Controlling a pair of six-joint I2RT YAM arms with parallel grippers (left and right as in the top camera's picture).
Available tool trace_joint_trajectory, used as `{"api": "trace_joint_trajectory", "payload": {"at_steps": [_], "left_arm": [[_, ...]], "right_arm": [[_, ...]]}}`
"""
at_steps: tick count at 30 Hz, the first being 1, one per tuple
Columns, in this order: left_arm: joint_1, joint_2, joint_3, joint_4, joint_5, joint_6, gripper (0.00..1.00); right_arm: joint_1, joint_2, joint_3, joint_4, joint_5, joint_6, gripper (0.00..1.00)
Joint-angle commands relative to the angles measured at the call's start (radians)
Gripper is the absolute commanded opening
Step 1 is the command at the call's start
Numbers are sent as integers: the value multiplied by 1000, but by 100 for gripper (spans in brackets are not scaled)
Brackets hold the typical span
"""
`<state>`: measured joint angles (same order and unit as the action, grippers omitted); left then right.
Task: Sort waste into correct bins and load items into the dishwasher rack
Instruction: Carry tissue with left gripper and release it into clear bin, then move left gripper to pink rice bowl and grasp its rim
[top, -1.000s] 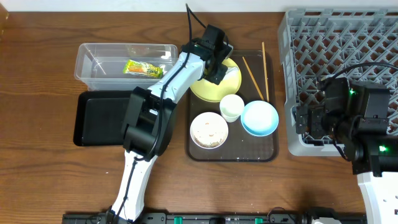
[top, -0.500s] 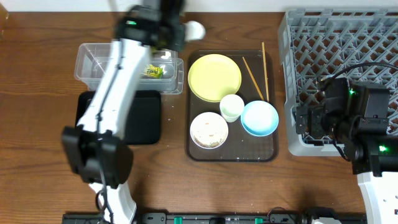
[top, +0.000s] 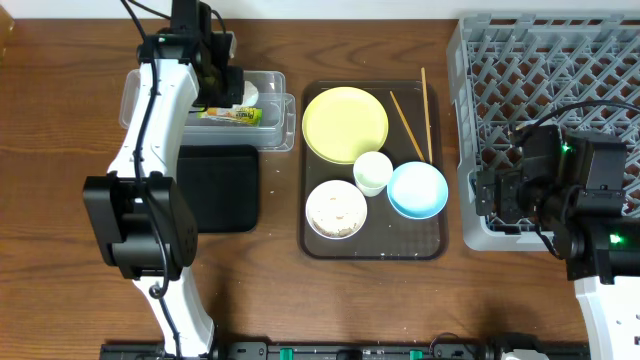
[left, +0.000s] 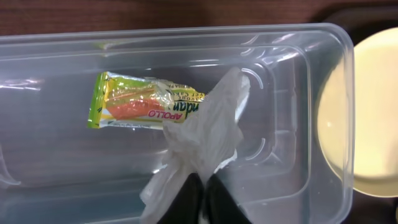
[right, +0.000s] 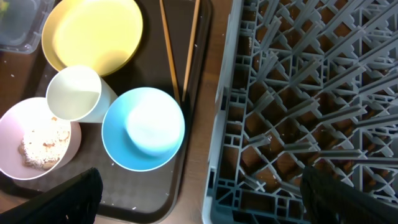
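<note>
My left gripper (left: 202, 199) is shut on the white crumpled scrap (left: 205, 134) and holds it inside the clear tub (left: 280, 124), beside the green-and-yellow wrapper (left: 140, 107) lying on the tub floor. In the overhead view the tub (top: 140, 90) sits above the black tray (top: 215, 185). The yellow plate (top: 345, 123), white cup (top: 373, 171), blue bowl (top: 417, 189), white bowl with rice (top: 337, 208) and chopsticks (top: 425, 110) lie on the brown serving tray (top: 375, 245). My right gripper (right: 199, 199) is open and empty over the left edge of the grey rack (right: 298, 93).
The rack (top: 560, 70) fills the right side of the table. The left arm stretches up the left side, across the black tray. Bare wood lies in front of the serving tray and between it and the rack.
My left arm swung from the yellow plate leftwards to the clear tub, carrying the white scrap. The right arm has not moved.
</note>
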<state>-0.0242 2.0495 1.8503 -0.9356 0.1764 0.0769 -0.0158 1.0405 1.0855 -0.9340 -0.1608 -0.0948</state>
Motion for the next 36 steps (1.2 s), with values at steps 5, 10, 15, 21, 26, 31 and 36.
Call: {"api": "trace_joint_trajectory", "payload": {"at_steps": [5,10,15,21,26,31,36], "left_arm": [[0,-42,32,-70,-5,-11,56],[0,-159,61,-154,63,-11,58],[-3,-277,61,-244,190,-12,58],[-37,-303,47,-400,198,-13,57],[-117,-303,-1,-455,198,-57,56],[-282,-303,-31,-446,150,-108,57],[-496,-303,-142,-339,16,-207,49]], "right_arm": [[13,3,18,-1,-5,12,99],[13,3,18,5,-5,12,99],[13,3,18,5,-42,12,99],[13,4,18,3,-50,12,99],[13,5,18,3,-50,12,99],[13,5,18,7,-50,12,99],[13,5,18,7,-50,12,99]]}}
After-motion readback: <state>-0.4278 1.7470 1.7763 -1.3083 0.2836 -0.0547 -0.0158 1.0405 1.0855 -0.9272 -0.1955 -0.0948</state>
